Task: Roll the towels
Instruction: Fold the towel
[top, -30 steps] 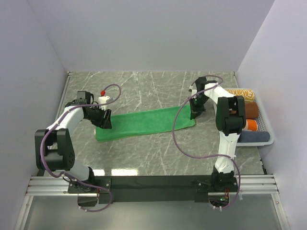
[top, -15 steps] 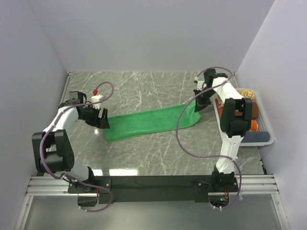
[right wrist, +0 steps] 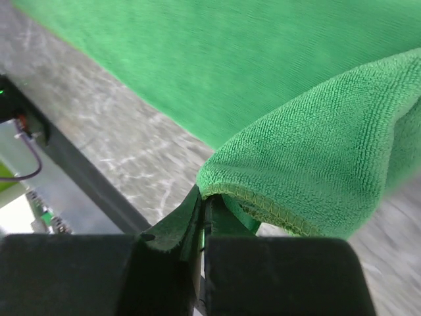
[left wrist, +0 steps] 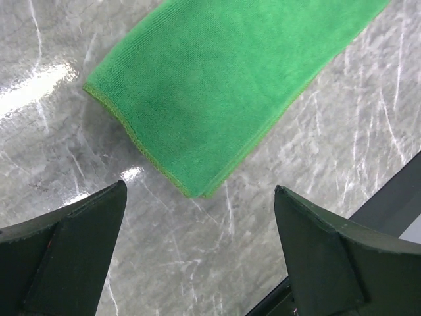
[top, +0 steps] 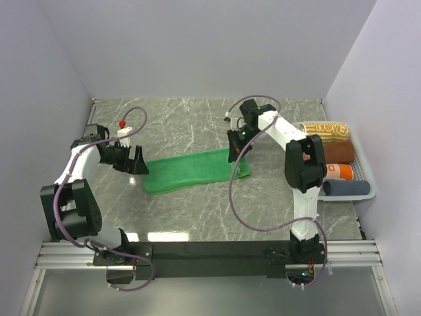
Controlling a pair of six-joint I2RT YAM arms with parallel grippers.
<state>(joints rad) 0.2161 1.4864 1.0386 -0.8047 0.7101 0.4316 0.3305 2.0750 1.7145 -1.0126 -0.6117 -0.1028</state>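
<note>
Bright green terry towel [top: 191,171]: plain, folded into a long narrow strip. Lies flat mid-way across the grey marbled surface [top: 197,217], right end raised and curled over. Pinched at that end by the closed right hand [top: 238,153]. Left hand [top: 139,161]: fingers spread wide, just beside the strip's left end.

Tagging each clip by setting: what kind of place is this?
Probably a lab test cell rather than a home: a marble-look table boxed in by plain pale walls, a metal mounting rail along its near edge, and a white tray of rolled towels at the right.
</note>
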